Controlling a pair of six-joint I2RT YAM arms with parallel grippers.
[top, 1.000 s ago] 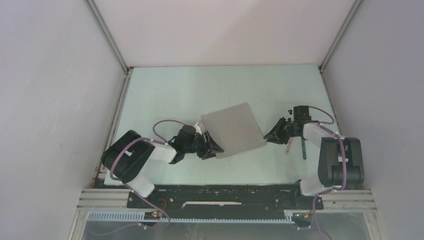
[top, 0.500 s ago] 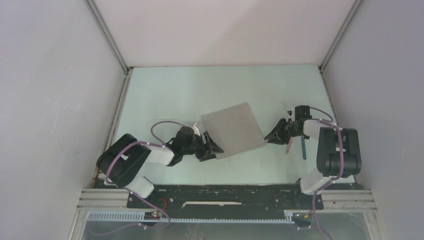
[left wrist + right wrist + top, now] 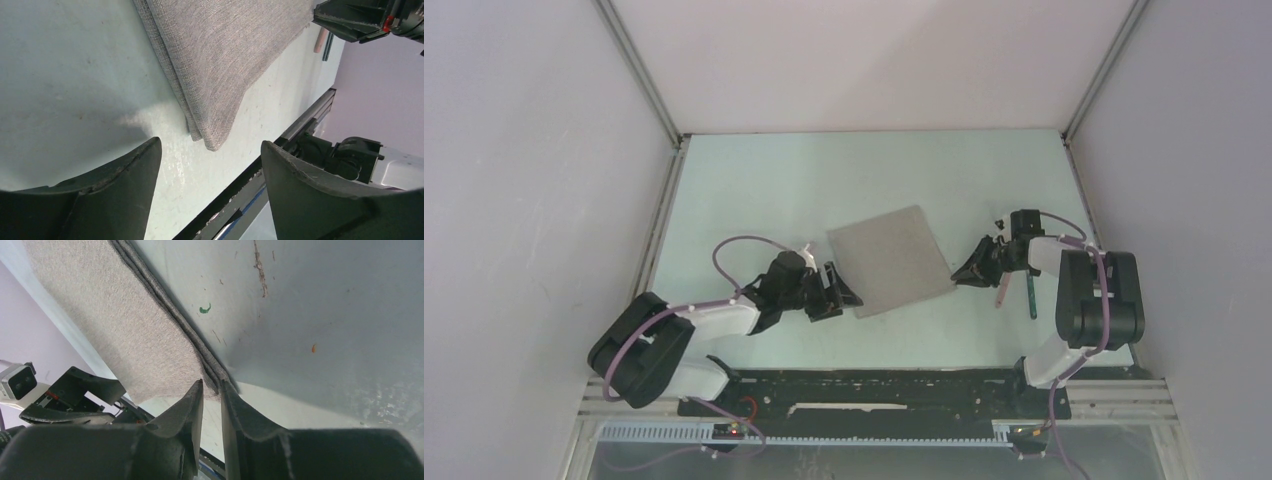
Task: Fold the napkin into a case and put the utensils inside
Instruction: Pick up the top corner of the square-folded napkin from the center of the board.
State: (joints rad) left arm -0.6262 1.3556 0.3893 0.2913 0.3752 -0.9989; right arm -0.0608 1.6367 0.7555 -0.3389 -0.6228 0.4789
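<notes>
1. While both arms are lying low over the bench [image 3: 824,185], the napkin [image 3: 890,259] is resting flat near its middle. It is folded into a layered square and turned at a slant.
2. The left fingers [image 3: 844,289] are standing wide apart just beside the napkin's near-left corner. They are not touching the cloth, and the corner is pointing toward the gap between them.
3. The right fingers [image 3: 960,272] are sitting narrow at the napkin's right corner, not yet pinching its stacked edge. That edge is running in between the tips.
4. The utensils [image 3: 1001,290] are lying on the bench just right of the right fingers, apart from the napkin. A pale pink handle and a dark teal handle are showing side by side, beside the right wrist.
</notes>
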